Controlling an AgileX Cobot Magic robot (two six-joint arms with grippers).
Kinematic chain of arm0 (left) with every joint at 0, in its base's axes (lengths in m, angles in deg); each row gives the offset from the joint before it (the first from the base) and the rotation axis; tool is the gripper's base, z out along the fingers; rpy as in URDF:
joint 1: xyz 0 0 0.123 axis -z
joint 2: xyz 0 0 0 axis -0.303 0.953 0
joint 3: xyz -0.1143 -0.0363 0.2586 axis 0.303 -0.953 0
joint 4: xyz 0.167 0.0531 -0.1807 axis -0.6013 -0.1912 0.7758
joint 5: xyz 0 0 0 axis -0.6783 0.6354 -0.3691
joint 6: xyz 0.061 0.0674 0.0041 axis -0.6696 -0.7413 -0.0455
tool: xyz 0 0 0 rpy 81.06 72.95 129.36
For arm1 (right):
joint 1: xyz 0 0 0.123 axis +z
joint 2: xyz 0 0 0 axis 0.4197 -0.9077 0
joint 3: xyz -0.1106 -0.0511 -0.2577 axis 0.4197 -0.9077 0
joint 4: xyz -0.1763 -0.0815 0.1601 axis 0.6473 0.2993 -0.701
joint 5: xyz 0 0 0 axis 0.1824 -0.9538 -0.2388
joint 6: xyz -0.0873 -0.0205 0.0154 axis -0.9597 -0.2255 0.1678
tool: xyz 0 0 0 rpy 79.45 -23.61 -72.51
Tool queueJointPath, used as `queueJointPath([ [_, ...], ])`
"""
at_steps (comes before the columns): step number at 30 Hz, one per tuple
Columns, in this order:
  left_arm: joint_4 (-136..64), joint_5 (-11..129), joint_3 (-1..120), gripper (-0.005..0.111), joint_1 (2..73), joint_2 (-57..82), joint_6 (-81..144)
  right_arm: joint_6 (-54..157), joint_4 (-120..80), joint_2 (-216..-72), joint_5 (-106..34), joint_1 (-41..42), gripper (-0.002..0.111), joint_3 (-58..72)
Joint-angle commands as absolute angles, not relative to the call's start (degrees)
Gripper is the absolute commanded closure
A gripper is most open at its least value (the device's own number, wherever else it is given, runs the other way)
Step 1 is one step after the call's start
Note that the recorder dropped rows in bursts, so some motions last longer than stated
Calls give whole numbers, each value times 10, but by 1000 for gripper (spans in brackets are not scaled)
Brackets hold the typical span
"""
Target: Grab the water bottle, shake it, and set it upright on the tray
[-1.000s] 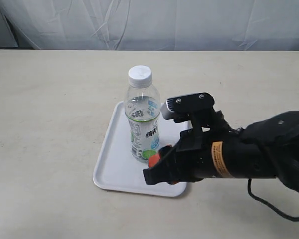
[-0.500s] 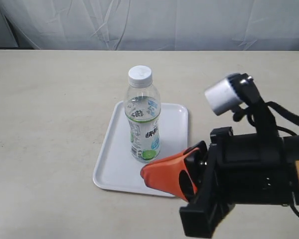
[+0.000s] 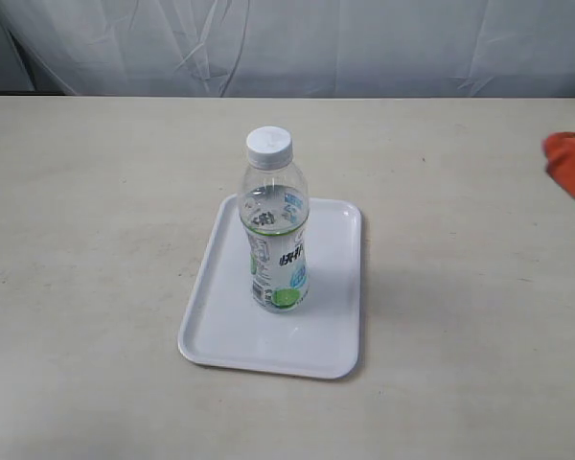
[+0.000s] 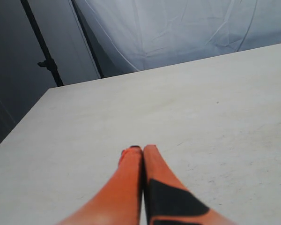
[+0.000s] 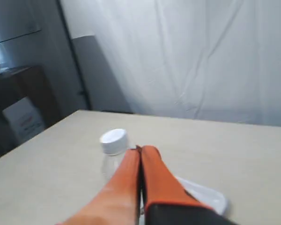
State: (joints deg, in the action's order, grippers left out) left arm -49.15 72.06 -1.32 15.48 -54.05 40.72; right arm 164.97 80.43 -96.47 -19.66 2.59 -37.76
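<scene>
The water bottle (image 3: 276, 235), clear with a white cap and a white-and-green label, stands upright on the white tray (image 3: 230, 331) in the middle of the table. Nothing touches it. My right gripper (image 3: 571, 165) shows only as an orange tip at the right edge of the exterior view, well away from the tray. In the right wrist view its orange fingers (image 5: 150, 173) are pressed together, shut on nothing, with the water bottle (image 5: 113, 147) and a corner of the tray (image 5: 208, 194) beyond them. My left gripper (image 4: 142, 149) is shut and empty over bare table, out of the exterior view.
The beige table (image 3: 96, 211) stretches around the tray on every side. A white cloth backdrop (image 3: 297, 43) hangs behind its far edge. The left wrist view shows the table's far edge and a dark stand (image 4: 44, 56) beyond it.
My right arm has pulled back from beside the bottle, rising and swinging off to the right until only its orange tip remains in view. The bottle and tray have not moved.
</scene>
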Motion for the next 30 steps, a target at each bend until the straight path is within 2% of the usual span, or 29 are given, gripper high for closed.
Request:
queueJointPath([
  [1, -489, 713, -15, 107, 154, -543, 411, 1606, 804, -841, -193, -90, 107, -466],
  [3, -489, 713, -15, 107, 154, -543, 411, 1617, 804, -777, -190, -133, 107, -519],
  [7, -489, 713, -15, 107, 154, -543, 411, 1620, 774, -726, -177, -158, 107, -569],
  [13, -489, 713, -15, 107, 154, -543, 411, 1623, 633, -725, -190, -158, 107, -560],
  [16, -489, 713, -15, 107, 154, -543, 411, 1648, 665, -725, -190, -158, 107, -546],
  [19, -489, 713, -15, 107, 154, -543, 411, 1732, 804, -725, -166, -158, 107, -519],
  [27, -489, 713, -15, 107, 154, -543, 411, 1728, 804, -725, -183, -158, 107, -507],
  [30, -489, 713, -15, 107, 154, -543, 411, 1619, 680, -725, -195, -158, 107, -507],
])
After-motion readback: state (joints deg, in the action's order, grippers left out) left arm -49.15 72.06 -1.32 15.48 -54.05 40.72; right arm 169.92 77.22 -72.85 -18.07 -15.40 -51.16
